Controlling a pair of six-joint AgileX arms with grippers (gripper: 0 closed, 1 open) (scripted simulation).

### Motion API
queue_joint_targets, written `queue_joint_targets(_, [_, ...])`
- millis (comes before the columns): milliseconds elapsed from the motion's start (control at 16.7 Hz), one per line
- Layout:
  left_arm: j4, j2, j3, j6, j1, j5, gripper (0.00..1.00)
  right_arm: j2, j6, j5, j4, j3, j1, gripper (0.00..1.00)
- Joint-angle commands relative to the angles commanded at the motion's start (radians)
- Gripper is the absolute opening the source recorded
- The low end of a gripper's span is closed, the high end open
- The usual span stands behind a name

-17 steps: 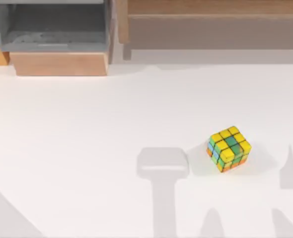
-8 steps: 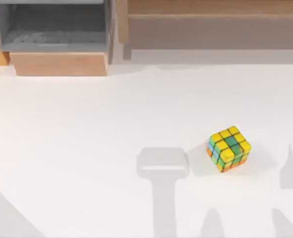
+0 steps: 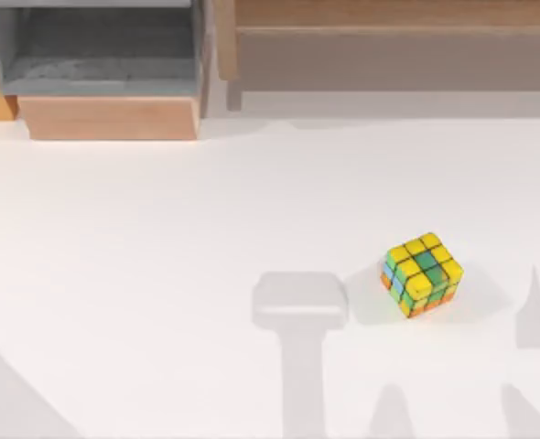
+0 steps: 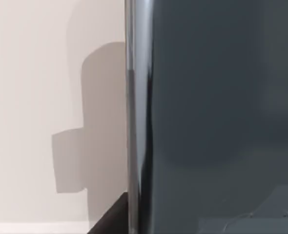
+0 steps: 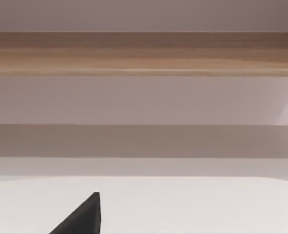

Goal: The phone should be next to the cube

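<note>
Nothing shifts on the surface since a second ago: cube sits right of centre. Phone hangs close before the left wrist, apparently carried; fingers' state cannot be told. Placement remains.

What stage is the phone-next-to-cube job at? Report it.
Done: nothing on the table yet; the cube sits alone at its right side. In hand: the phone looms close before the left wrist camera, apparently carried. Left: setting it down beside the cube.
</note>
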Motion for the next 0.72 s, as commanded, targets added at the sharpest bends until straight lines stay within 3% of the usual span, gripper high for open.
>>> queue_joint_targets(720, [-0.090, -0.051, 0.037, -0.006, 0.002, 0.001, 0.00, 0.000, 0.000, 0.000, 0.000, 0.000, 0.000, 1.00])
